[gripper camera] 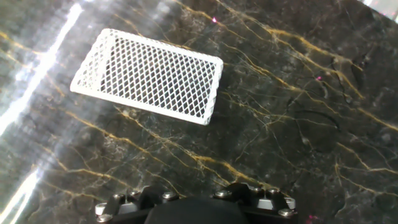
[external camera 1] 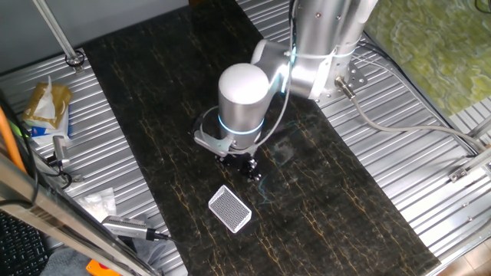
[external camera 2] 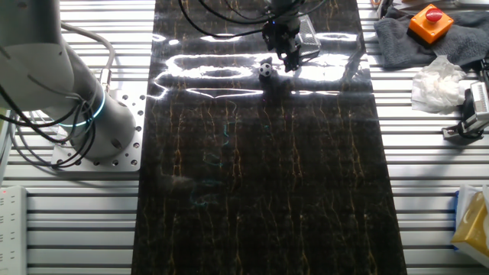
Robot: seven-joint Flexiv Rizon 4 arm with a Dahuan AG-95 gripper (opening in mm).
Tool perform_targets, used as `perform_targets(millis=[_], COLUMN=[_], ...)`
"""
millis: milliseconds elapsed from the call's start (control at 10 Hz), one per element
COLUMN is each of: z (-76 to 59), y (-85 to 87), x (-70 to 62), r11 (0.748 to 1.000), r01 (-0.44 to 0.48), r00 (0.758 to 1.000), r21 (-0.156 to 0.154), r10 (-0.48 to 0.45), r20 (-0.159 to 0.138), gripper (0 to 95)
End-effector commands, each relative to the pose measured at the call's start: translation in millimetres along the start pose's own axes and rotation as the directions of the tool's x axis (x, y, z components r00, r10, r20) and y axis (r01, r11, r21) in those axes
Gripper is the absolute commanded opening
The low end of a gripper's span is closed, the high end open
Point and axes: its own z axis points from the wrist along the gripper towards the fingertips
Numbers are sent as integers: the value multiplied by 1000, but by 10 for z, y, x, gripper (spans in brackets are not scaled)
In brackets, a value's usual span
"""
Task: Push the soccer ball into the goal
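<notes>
One marble-sized soccer ball [external camera 2: 265,70] sits just beside the gripper [external camera 2: 291,59], near the goal [external camera 1: 230,208]; the jaws stand open; an off-centre nudge would probably roll it past the frame

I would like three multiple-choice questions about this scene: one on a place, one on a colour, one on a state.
1. Where is the soccer ball?
A. inside the goal
B. on the dark tabletop beside the gripper
C. on the ribbed metal

2. What colour is the goal frame?
A. white
B. red
C. yellow

3. How does the goal stand?
A. hanging from the gripper
B. stacked on the ball
C. resting on the tabletop, nothing inside

Answers:
1. B: the other fixed view shows the ball on the tabletop next to the gripper.
2. A: the hand view shows a white rim.
3. C: only marble shows through its mesh.
</notes>
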Motion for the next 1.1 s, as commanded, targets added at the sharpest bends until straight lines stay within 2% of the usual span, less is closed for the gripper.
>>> perform_targets(millis=[100, 200, 400, 800, 900, 1100], z=[-1, -1, -1, -1, -1, -1], y=[9, 9, 9, 9, 9, 9], x=[5, 5, 5, 5, 5, 5], r11=[999, 997, 994, 996, 996, 997], r01=[-16, -45, -92, -70, -74, -62], r00=[1000, 999, 996, 997, 997, 998], r21=[-40, -57, -58, -50, -52, -35], r10=[16, 46, 93, 70, 74, 61], r20=[11, 18, 13, 6, -5, -14], gripper=[760, 760, 760, 760, 760, 760])
